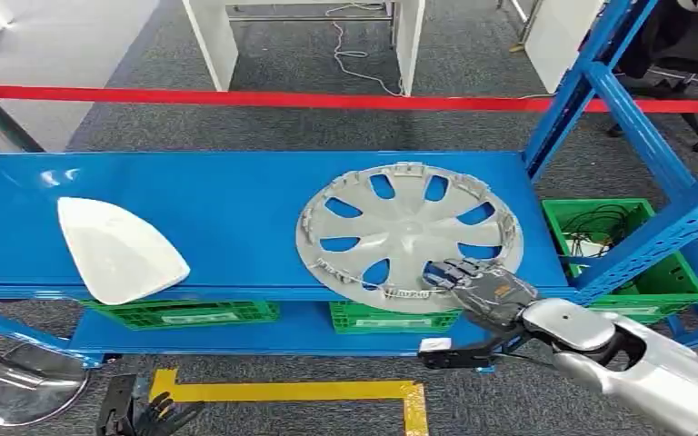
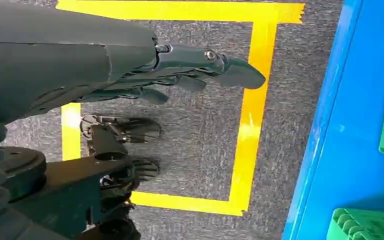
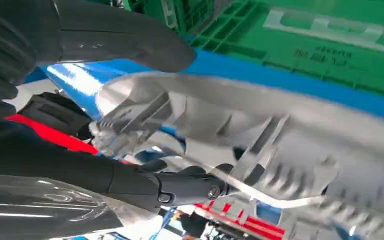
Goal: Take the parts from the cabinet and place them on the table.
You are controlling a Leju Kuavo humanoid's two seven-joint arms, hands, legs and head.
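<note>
Gripping hubcap (image 1: 409, 232) at its near rim, on shelf (image 1: 236, 200) | right hand (image 1: 477, 286) clasped the edge | left hand (image 2: 180, 75) hung slack, holding nothing | advice: lift level, clear the shelf lip.

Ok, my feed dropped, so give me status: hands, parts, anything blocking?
Right hand grips the wheel cover at its near rim, still on the blue shelf. Left hand hangs open over the floor. White part untouched. Nothing blocking.
</note>
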